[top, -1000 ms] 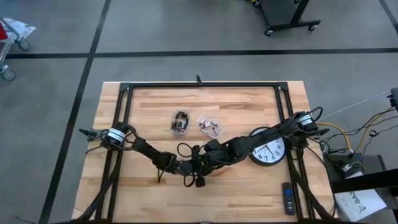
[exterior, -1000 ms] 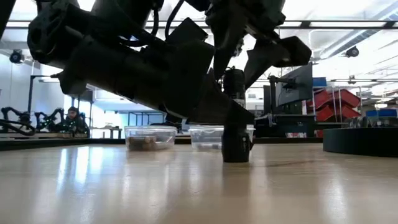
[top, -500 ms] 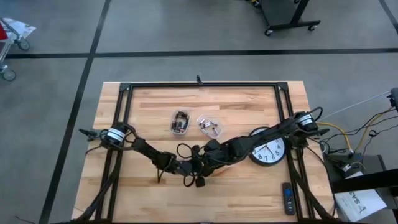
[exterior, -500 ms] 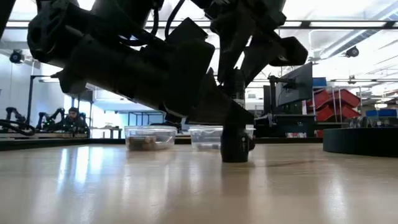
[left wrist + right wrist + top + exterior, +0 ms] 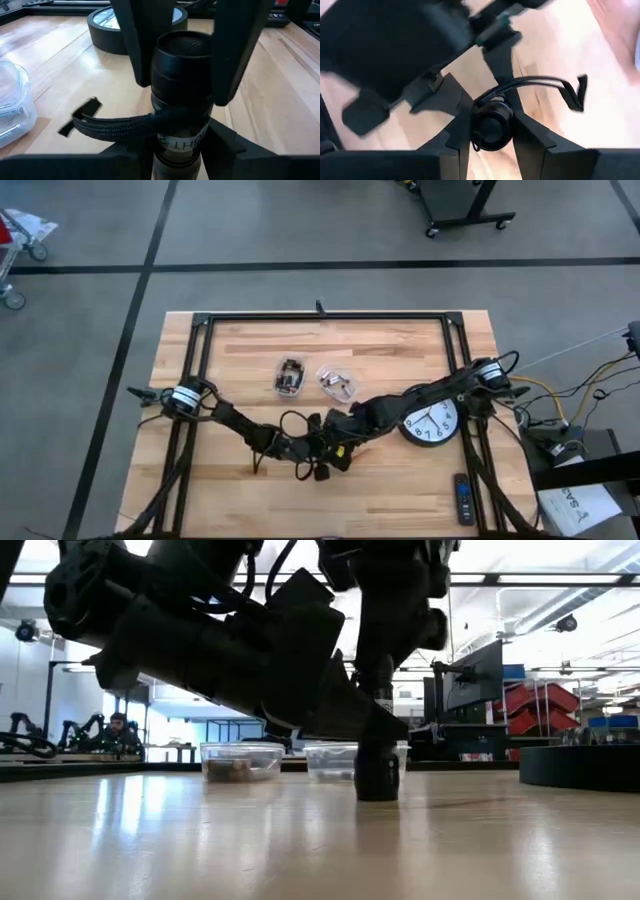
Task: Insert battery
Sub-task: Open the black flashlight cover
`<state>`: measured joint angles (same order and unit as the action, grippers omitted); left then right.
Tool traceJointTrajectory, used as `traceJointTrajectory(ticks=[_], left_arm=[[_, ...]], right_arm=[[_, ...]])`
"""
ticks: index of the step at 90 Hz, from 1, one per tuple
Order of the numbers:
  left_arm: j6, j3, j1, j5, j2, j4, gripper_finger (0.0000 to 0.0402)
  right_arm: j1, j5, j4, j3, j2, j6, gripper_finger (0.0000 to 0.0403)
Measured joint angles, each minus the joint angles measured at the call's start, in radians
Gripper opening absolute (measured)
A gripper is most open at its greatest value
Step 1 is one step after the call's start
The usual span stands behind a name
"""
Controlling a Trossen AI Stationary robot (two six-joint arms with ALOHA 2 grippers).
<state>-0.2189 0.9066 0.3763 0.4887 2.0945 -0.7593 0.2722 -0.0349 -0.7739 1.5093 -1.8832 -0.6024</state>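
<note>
Left wrist view, flashlight [image 5: 180,95] in left claw [image 5: 177,145], label unreadable

flashlight [image 5: 181,95]: black | table [image 5: 400,360]: light wood | clock [image 5: 433,420]: white face, black rim

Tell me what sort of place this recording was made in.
Probably a robotics lab or workshop: a light wooden worktable inside a black metal frame on a grey floor with dark tape lines, and in the low view red storage bins and a monitor on a stand.
</note>
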Motion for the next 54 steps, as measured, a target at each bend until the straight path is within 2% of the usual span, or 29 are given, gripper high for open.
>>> traceJointTrajectory(ticks=[20, 39, 46, 54], left_arm=[[0.0, 0.0, 0.0, 0.001, 0.0, 0.002, 0.0115], [0.0, 0.0, 0.0, 0.001, 0.0, 0.004, 0.0104], [0.0, 0.0, 0.0, 0.001, 0.0, 0.004, 0.0109], [0.017, -0.001, 0.0, -0.003, 0.0, 0.011, 0.0125]], right_arm=[[-0.001, 0.011, 0.006, 0.0, 0.0, 0.393, 0.0089], [-0.004, 0.021, 0.007, 0.005, 0.0, 0.818, 0.0085], [-0.005, 0.023, 0.005, 0.009, 0.0, 0.893, 0.0082], [-0.004, 0.022, 0.003, 0.01, 0.0, 0.899, 0.0081]])
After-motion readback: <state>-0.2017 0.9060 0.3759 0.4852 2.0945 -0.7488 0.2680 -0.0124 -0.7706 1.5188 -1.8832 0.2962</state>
